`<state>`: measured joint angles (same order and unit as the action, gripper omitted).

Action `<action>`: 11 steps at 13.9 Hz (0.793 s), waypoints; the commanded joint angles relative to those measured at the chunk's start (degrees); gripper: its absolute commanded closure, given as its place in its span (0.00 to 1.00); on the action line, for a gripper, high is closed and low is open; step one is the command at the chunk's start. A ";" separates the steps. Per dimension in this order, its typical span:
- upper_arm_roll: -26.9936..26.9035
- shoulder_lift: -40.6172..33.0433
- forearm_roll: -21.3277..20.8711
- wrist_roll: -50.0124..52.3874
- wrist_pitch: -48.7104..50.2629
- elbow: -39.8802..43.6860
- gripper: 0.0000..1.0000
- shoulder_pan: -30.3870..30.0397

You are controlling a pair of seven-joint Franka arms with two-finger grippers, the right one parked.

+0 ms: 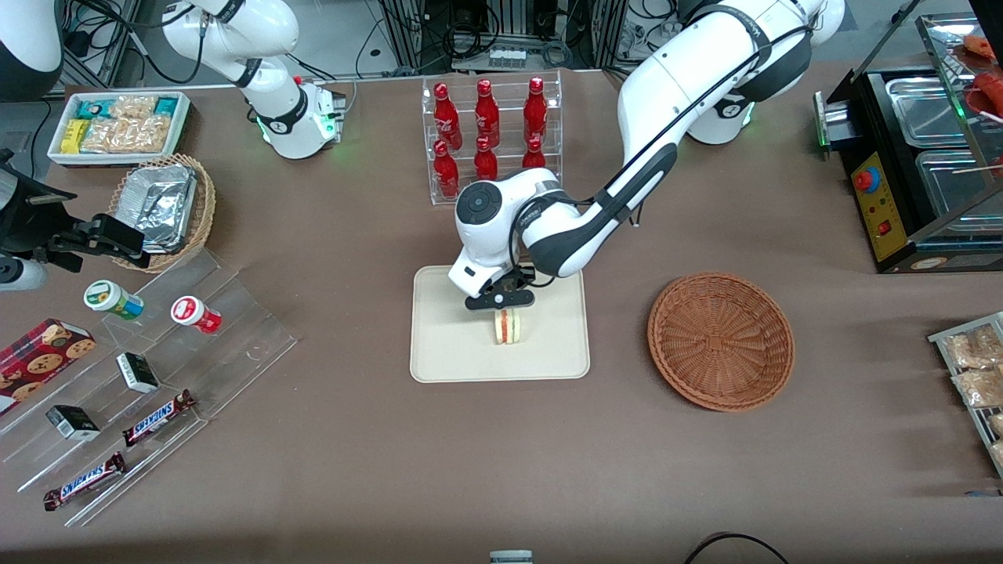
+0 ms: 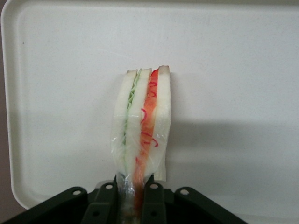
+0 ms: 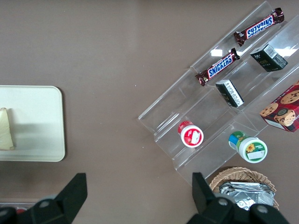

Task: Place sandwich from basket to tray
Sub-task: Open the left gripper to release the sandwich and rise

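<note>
The gripper (image 1: 501,301) is positioned over the tray (image 1: 439,352), near the tray's centre. Its fingers (image 2: 106,201) are closed narrowly on the sandwich (image 1: 507,327), pinching the wrapped end of the wedge. The wrist view confirms this: the two fingers sit close together with the wrapper and filling edge clamped between them.

The sandwich stands on edge, with its red and green filling layers visible along the exposed side. It appears to rest on or just above the tray surface; contact cannot be confirmed from these views. Its shadow falls on the tray directly beside it, which suggests a very low height.

The basket (image 1: 721,341) lies at 3 o'clock from the tray, toward the working arm's end of the desk (image 1: 501,470). It holds nothing.

Task progress, as a judgement:
- Done: removal of the sandwich from the basket, and transport to the tray.
- Remaining: confirm the sandwich is seated on the tray, open the fingers, and lift the gripper away.

Caution: the sandwich stands on a narrow edge. It may tip over at release. This does not prevent completion, provided the sandwich remains inside the tray rim.
</note>
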<state>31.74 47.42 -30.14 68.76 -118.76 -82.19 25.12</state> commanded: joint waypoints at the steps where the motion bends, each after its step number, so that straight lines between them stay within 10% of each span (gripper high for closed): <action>1: -0.19 -0.04 -0.53 1.46 0.11 1.86 0.00 0.20; 11: -0.10 -28.33 14.67 0.41 24.69 1.33 0.00 -13.49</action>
<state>31.66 23.29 -17.50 69.52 -96.41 -77.85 15.52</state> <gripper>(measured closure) 0.000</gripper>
